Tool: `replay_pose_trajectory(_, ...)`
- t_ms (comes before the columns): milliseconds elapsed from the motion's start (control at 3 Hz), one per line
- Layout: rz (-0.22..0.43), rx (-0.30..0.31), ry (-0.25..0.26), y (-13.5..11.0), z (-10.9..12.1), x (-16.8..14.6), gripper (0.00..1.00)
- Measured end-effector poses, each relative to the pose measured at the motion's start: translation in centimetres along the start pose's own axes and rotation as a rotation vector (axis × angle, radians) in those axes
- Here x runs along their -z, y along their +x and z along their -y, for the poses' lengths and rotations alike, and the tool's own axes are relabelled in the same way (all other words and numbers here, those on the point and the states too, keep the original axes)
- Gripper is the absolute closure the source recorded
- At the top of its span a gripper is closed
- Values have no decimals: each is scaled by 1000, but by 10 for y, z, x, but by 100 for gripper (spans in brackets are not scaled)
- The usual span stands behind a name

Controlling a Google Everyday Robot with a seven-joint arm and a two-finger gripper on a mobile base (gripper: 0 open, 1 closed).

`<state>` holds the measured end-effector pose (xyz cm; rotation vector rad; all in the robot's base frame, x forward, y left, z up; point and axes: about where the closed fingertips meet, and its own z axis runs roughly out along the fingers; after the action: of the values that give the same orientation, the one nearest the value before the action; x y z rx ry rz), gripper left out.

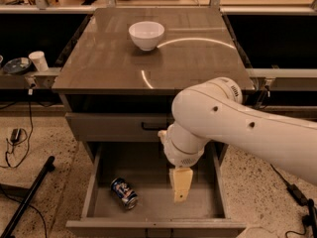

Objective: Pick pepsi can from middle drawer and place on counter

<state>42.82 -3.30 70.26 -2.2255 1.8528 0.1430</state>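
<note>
Inside the open grey-brown metal middle drawer (153, 205) lies 1 small blue pepsi can (124, 193), on its side, front-left. The 1 cream gripper (181, 186) hangs right of it, apart; open vs closed can't be told. On the glossy grey-brown counter (109, 58): 1 round white bowl (146, 34).

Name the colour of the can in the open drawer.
Blue with white and red markings. Camera view: pepsi can lies in the middle drawer, left of the gripper.
</note>
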Motion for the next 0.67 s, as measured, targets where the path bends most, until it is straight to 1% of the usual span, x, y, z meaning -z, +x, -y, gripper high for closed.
replay_pose_trajectory(333, -3, -5, -7, 4, -3, -25, 0)
replay_pose_trajectory(667, -4, -9, -16, 6, -6, -40, 0)
